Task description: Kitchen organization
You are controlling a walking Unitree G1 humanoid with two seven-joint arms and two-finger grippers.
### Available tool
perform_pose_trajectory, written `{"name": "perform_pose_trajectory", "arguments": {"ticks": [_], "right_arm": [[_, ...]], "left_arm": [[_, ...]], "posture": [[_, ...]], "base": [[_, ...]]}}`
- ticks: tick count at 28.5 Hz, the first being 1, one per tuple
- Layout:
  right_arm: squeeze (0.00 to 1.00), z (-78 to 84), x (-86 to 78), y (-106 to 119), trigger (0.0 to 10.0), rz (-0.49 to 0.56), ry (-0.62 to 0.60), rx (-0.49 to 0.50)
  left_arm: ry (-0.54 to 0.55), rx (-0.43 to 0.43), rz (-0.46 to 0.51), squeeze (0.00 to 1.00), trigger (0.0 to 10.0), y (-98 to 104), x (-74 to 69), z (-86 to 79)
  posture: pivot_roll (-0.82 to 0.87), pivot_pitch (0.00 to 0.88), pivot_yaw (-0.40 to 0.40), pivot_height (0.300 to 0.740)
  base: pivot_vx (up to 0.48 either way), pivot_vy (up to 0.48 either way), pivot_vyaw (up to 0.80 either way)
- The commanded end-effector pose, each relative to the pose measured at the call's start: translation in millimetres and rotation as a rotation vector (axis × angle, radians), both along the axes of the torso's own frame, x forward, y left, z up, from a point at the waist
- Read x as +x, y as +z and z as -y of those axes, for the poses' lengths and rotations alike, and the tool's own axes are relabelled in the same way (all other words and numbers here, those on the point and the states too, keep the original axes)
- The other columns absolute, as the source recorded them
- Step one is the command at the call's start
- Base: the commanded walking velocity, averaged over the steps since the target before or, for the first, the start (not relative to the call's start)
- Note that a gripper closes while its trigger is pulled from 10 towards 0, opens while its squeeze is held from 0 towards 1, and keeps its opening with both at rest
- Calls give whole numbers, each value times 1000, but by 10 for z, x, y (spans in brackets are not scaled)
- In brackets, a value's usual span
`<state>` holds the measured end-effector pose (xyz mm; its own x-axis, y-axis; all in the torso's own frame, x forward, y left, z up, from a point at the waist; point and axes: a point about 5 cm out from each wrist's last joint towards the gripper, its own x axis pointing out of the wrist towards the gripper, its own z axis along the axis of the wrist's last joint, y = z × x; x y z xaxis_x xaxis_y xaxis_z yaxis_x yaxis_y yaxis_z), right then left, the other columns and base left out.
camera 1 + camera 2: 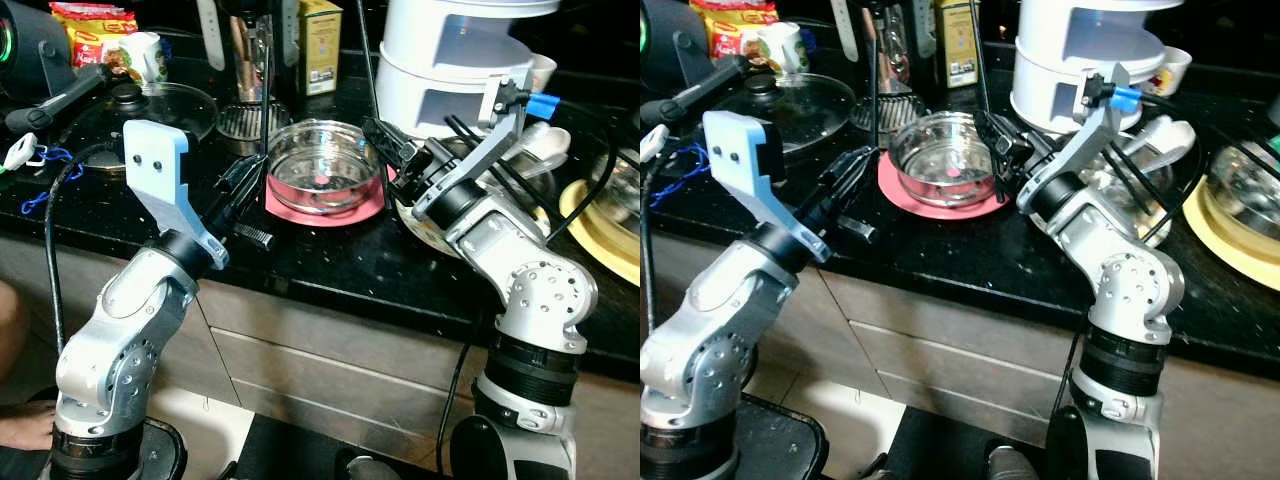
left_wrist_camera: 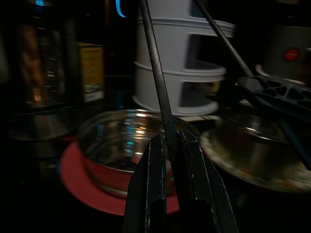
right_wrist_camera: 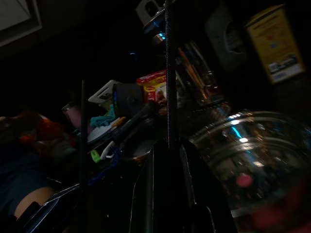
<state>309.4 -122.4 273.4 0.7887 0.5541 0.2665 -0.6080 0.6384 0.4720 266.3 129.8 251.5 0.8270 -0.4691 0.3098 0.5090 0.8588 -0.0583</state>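
A shiny steel bowl (image 1: 322, 165) sits on a red mat (image 1: 290, 208) on the black counter (image 1: 330, 265). My left gripper (image 1: 250, 178) rests just left of the bowl, shut on a thin black rod (image 1: 266, 80) that stands nearly upright. The left wrist view shows the fingers (image 2: 150, 184) pinched on this ribbed rod (image 2: 156, 73). My right gripper (image 1: 385, 135) is at the bowl's right edge, shut on a second thin black rod (image 1: 368, 60) that also points up. That rod (image 3: 169, 73) rises between the fingers in the right wrist view.
A white stacked appliance (image 1: 455, 60) stands behind the right gripper, with a patterned dish (image 1: 432, 238) under that arm. A yellow plate (image 1: 595, 235) lies far right. A glass pan lid (image 1: 170, 105), a yellow box (image 1: 320, 45) and snack packets (image 1: 95, 30) crowd the back. A person's foot (image 1: 25, 425) is at lower left.
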Motion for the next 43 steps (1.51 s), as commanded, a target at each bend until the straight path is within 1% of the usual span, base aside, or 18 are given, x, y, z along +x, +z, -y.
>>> {"name": "perform_pose_trajectory", "arguments": {"ticks": [1,9,21,28,31,35,43], "right_arm": [[0,-15,-26,21,10000,23,-1,-9],[0,-20,-23,-5,10000,25,-9,-29],[0,-35,-37,-37,10000,29,-11,-53],[0,-47,-32,-72,10000,27,-20,-86],[0,-50,-26,-79,10000,26,-29,-101],[0,-45,-20,-87,10000,22,-36,-106],[0,-45,-11,-94,10000,26,-41,-116]], "left_arm": [[-3,2,1,0,10000,-3,17,9],[-7,4,-8,0,10000,-33,37,14],[-15,0,-14,0,10000,-55,16,50],[-22,-4,-22,0,10000,-76,14,81],[-22,-8,-24,0,10000,-78,16,83],[-17,-28,-16,0,10000,-63,23,78],[-26,-25,-11,0,10000,-80,19,106]], "posture": [[-2,27,-13,740],[-2,30,-12,740],[-4,36,-11,740],[-8,43,-10,740],[-8,45,-10,740],[-8,47,-10,740],[-9,38,-11,740]], "base": [[-315,0,0],[-321,0,0],[-322,0,0],[-325,0,0],[-319,0,-781],[0,0,-780],[0,0,-779]]}}
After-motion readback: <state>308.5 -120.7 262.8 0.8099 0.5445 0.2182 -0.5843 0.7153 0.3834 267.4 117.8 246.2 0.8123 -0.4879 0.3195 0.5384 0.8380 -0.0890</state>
